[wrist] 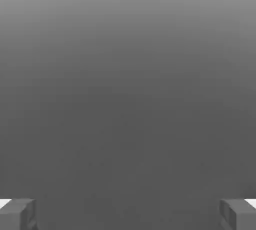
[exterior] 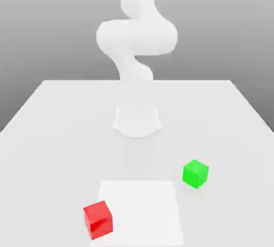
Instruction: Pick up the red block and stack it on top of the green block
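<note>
The small red cube-shaped block (exterior: 98, 219) sits nearest the exterior camera, resting on the white table (exterior: 48, 133) and touching the corner of a flat, slightly brighter white square patch (exterior: 144, 208) at the exterior view's left. One of its vertical edges faces the camera, so it looks turned somewhat against the patch's sides. As a cube it has no long axis; any pair of opposite faces would serve for a grasp, though the turn suggests the wrist may need to rotate to meet them squarely.

Farther back than the red block, off toward the exterior view's right and well apart from it, stands the small green cube-shaped block (exterior: 195, 173), just beyond the patch's far corner on that side. Nothing rests on it, so stacking is not yet begun.

Farther still from the red block is the round base of the white robot arm (exterior: 137, 53), which rises and folds high above the table.

In the hand view, the gripper (wrist: 128, 214) has its two grey fingertips (wrist: 17, 214) spread wide apart, holding nothing, with plain grey backdrop between them. I judge the hand to be raised and pointed away from the table, so the coming move turns on this: the red block lies well below and out in front of the base, toward the exterior view's left.
</note>
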You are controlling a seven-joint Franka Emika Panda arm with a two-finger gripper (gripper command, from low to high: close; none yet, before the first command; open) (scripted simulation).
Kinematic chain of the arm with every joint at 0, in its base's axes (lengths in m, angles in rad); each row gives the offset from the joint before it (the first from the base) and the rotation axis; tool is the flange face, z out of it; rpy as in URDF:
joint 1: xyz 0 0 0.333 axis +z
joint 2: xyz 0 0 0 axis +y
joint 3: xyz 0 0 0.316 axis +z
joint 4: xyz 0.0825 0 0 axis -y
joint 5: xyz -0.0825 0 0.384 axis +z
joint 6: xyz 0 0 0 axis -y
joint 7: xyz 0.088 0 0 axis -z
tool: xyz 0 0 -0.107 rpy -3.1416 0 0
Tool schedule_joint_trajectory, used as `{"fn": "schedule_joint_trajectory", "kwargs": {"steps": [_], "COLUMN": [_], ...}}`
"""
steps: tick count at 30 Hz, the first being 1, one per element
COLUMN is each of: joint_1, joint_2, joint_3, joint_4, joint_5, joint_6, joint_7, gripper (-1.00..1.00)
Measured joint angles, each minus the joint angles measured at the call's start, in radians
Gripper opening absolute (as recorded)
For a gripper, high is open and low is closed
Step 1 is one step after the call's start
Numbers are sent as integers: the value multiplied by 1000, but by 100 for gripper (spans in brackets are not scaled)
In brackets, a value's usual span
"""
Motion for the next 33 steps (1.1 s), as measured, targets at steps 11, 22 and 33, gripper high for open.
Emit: {"fn": "schedule_joint_trajectory", "kwargs": {"steps": [11,22,33], "joint_1": [99,83,6], "joint_2": [407,798,1069], "joint_3": [-164,-216,-140], "joint_4": [-90,-181,-175], "joint_5": [99,135,204], "joint_6": [158,319,508], "joint_7": [-340,-631,-753], "gripper": [0,0,-100]}}
